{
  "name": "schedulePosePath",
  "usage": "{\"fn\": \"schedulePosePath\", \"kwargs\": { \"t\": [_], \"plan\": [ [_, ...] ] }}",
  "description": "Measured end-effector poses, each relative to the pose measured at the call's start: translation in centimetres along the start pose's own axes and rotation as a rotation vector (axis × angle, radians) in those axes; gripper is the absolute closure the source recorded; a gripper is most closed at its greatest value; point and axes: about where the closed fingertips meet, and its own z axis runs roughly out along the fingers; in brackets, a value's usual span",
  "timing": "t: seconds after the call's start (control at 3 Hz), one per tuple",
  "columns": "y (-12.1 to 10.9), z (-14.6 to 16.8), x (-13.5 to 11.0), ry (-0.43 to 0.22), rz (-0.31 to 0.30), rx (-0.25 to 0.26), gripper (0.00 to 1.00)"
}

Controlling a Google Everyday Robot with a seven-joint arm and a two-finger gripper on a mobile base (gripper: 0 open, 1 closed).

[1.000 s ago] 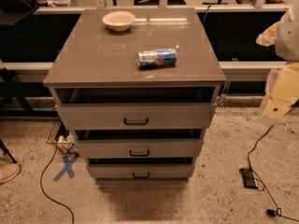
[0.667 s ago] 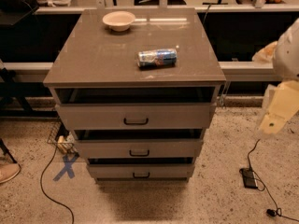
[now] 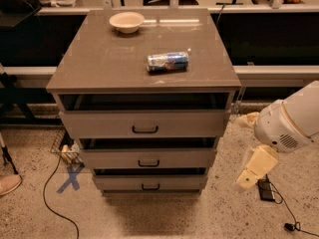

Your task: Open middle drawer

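Note:
The grey-taupe cabinet (image 3: 144,63) has three stacked drawers. The middle drawer (image 3: 114,159) has a flat front and a small black bar handle (image 3: 148,163), with a dark gap above it. My gripper (image 3: 247,177) hangs low at the cabinet's right side, about level with the middle and bottom drawers and apart from them. The white arm (image 3: 289,126) reaches in from the right edge.
The top drawer (image 3: 99,125) and bottom drawer (image 3: 119,183) each carry a black handle. A white bowl (image 3: 126,21) and a lying can (image 3: 168,61) sit on the cabinet top. Cables, a black adapter (image 3: 266,189) and a blue X mark (image 3: 70,178) are on the floor.
The arm has come down on the right side, and my gripper has dropped from beside the top drawer to lower-drawer height. The drawers have not moved.

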Motion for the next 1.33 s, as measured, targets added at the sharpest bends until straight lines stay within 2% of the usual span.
{"fn": "schedulePosePath", "kwargs": {
  "t": [0.67, 1.0, 1.33],
  "plan": [
    [-0.2, 0.8, 0.5, -0.007, 0.018, -0.003, 0.00],
    [-0.9, 5.1, 2.1, -0.065, 0.015, -0.032, 0.00],
    [-1.8, 11.6, 2.8, -0.114, -0.059, -0.044, 0.00]
  ]
}}
